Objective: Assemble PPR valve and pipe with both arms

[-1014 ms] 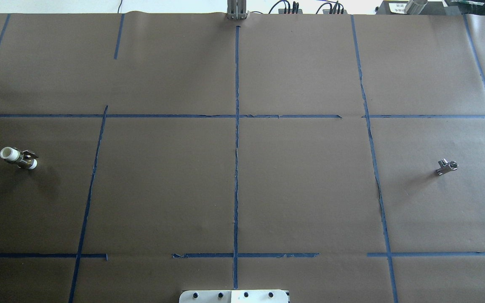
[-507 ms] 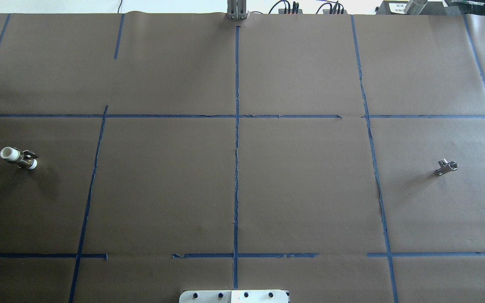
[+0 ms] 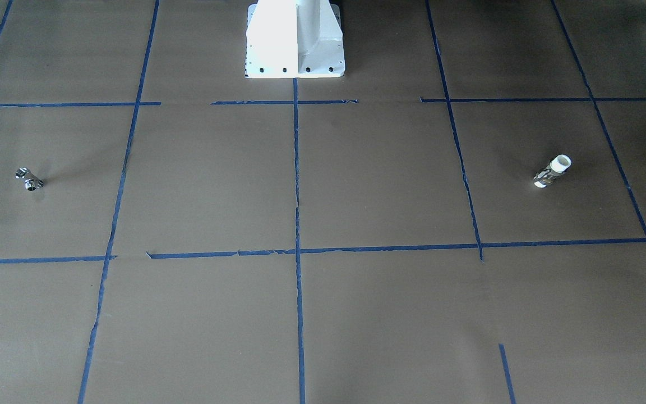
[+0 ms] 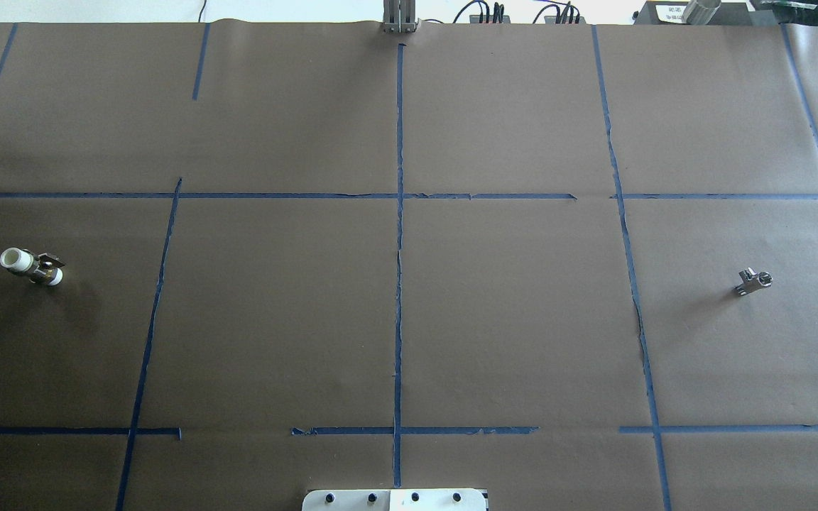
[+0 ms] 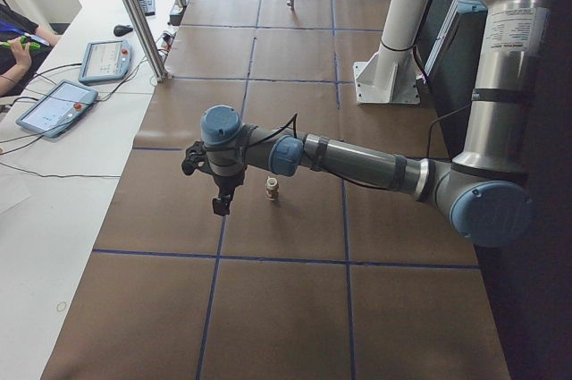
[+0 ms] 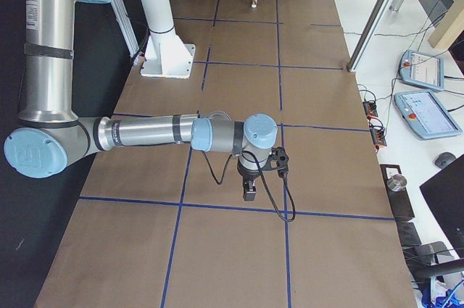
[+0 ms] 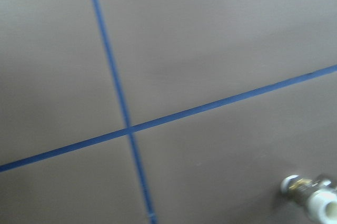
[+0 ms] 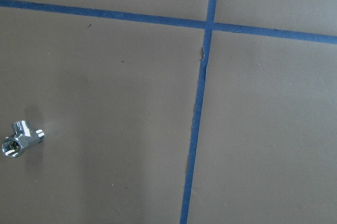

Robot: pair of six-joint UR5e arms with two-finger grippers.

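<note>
The PPR valve (image 4: pixel 31 266), white-ended with a brass middle, lies at the table's far left; it also shows in the front view (image 3: pixel 553 171) and at the lower right corner of the left wrist view (image 7: pixel 310 197). The pipe (image 4: pixel 753 280), a small silver fitting, lies at the far right, also in the right wrist view (image 8: pixel 21 139). My left gripper (image 5: pixel 221 207) hangs just beside the valve (image 5: pixel 272 188), apart from it. My right gripper (image 6: pixel 249 192) hangs above the paper near the pipe's end of the table. I cannot tell whether either gripper is open or shut.
Brown paper with blue tape lines covers the table. The white pedestal (image 3: pixel 295 39) stands at the robot's edge in the middle. Tablets (image 6: pixel 417 116) and cables lie on the white bench along the far edge, beside a metal post (image 5: pixel 134 13).
</note>
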